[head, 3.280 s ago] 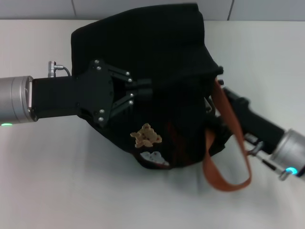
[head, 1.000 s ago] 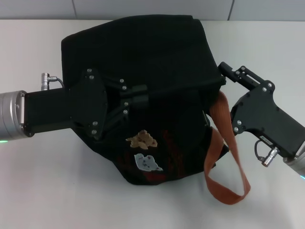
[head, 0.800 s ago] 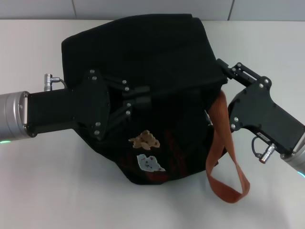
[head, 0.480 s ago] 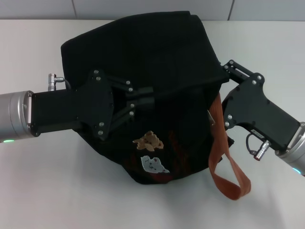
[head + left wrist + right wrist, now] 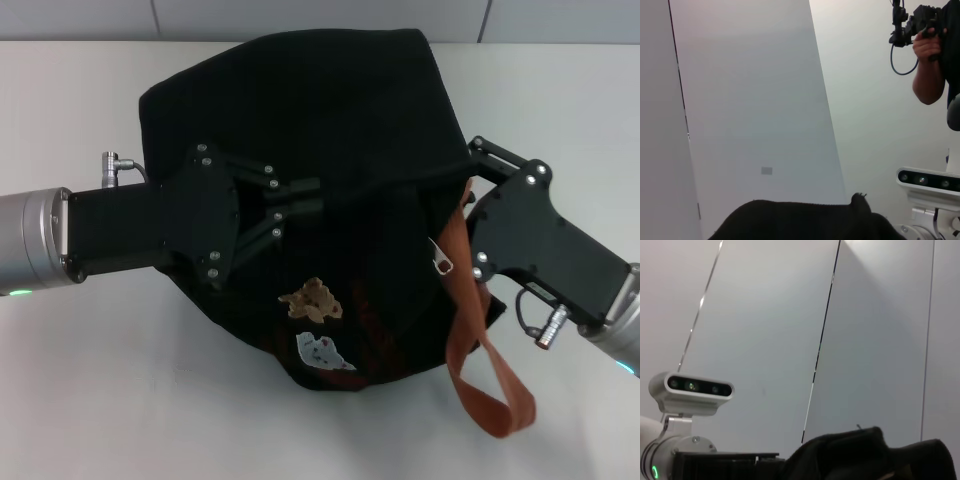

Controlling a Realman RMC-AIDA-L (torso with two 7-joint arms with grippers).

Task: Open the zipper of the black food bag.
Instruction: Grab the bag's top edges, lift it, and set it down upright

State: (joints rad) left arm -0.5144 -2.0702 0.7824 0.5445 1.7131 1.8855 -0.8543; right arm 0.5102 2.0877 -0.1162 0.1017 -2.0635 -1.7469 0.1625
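Observation:
The black food bag [image 5: 340, 110] lies slumped mid-table, its tan bear patch [image 5: 312, 300] and white patch [image 5: 325, 352] facing up. A rust-brown strap [image 5: 463, 330] loops off its right side. The zipper shows only as a small silver pull tab [image 5: 440, 258] beside that strap. My left gripper [image 5: 305, 196] reaches in from the left and is shut on a fold of the bag's fabric. From the right, my right gripper [image 5: 472, 152] touches the bag's right edge just above the pull tab. Both wrist views show black fabric [image 5: 805, 220] [image 5: 865, 455].
The white table [image 5: 80, 380] runs around the bag, with a grey wall behind it. The left wrist view shows a person's hand [image 5: 929, 55] holding a device and the robot's head camera [image 5: 927, 180]. That camera [image 5: 692, 386] also appears in the right wrist view.
My right gripper rose at the bag's right edge. The bag shifted a little to the right with the left gripper, and the silver pull tab now shows more clearly beside the strap.

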